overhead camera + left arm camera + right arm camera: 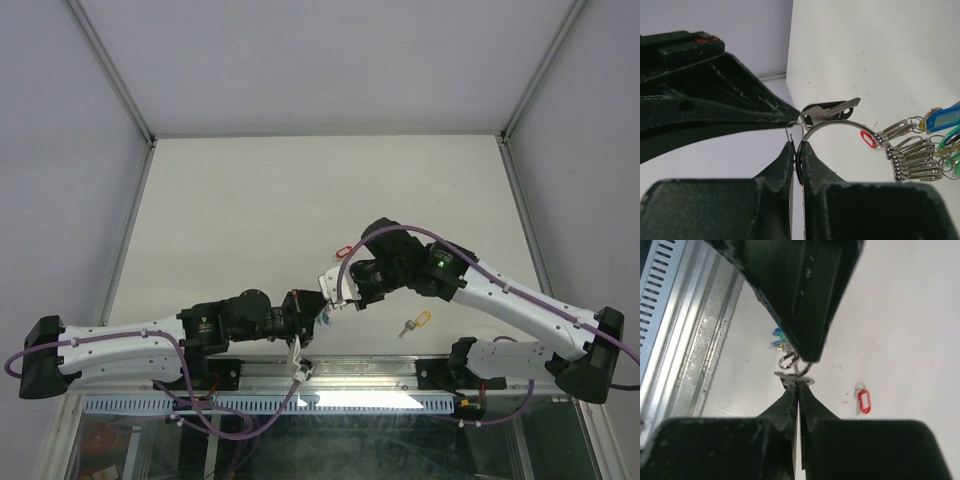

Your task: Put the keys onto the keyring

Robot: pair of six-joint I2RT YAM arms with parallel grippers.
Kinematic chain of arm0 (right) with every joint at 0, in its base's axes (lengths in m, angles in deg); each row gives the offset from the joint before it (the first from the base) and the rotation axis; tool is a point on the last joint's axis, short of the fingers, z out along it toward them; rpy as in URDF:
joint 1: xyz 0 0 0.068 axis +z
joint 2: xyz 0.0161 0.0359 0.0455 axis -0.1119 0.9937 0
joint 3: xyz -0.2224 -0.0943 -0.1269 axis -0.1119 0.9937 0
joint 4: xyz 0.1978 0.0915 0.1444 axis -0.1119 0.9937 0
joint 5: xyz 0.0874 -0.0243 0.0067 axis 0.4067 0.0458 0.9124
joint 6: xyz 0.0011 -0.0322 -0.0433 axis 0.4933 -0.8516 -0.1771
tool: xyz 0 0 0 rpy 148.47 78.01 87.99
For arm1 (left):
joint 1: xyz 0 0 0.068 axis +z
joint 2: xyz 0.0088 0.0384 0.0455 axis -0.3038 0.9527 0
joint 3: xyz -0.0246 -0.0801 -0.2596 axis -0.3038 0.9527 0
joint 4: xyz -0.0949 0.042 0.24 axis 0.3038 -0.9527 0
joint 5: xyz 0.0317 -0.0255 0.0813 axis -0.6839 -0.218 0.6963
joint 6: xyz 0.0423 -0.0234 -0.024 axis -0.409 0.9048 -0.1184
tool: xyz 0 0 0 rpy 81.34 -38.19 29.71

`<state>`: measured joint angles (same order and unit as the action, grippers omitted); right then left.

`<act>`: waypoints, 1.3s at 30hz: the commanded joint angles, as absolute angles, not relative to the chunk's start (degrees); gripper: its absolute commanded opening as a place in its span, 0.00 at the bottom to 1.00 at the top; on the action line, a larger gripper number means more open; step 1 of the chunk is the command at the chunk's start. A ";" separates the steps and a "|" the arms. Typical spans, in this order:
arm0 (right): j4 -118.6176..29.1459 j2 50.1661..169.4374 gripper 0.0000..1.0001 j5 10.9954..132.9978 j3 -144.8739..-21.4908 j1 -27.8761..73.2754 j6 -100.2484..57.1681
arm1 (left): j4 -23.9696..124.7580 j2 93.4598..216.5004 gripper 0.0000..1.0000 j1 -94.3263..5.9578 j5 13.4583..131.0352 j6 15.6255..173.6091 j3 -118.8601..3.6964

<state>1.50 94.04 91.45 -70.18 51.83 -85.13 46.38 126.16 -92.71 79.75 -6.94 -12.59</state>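
The keyring (pixel 840 122), a thin silver wire loop, is held in the air above the near part of the table (pixel 300 200), clamped edge-on between the closed fingers of the left gripper (pixel 797 150). It is judged to be light, stiff and springy, and slippery enough to swivel in a narrow pinch. A bunch of keys (pixel 910 155) with blue, green and yellow tags already hangs from its far side and is likely to swing and shift the balance. A silver key (pixel 827 111) with a black tag lies just over the top of the wire, its head pinched by the shut right gripper (pixel 798 387) and its blade pointing away from the jaws. A hold on the flat head is judged best, since the blade and the hole are then left free for threading. The key is small, hard and smooth, so a twist under side load may be expected. Whether the wire has entered the hole cannot be told. Two more keys lie on the table well apart from the grippers: a red-tagged key (pixel 864 401) farther out and a yellow-tagged key (pixel 415 323) nearer the right arm's base. Open room is offered toward the far side of the table, while the aluminium rail (pixel 700 340) at the near edge lies close below the work.
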 commanded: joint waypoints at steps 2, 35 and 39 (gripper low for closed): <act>-3.46 91.70 0.00 83.06 -66.75 48.49 -60.41 | 47.62 123.56 0.00 -93.06 83.69 -2.77 -13.99; -15.57 122.23 0.04 68.79 -65.67 29.87 -20.34 | 48.64 121.34 0.00 -92.53 89.54 -0.86 -10.45; -15.88 122.70 0.09 68.31 -65.86 29.72 -20.45 | 48.69 121.41 0.00 -92.40 89.36 -0.88 -10.44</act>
<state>-12.78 123.07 70.44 -63.80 30.06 -21.35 44.78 121.64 -92.62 88.63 -0.90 -9.90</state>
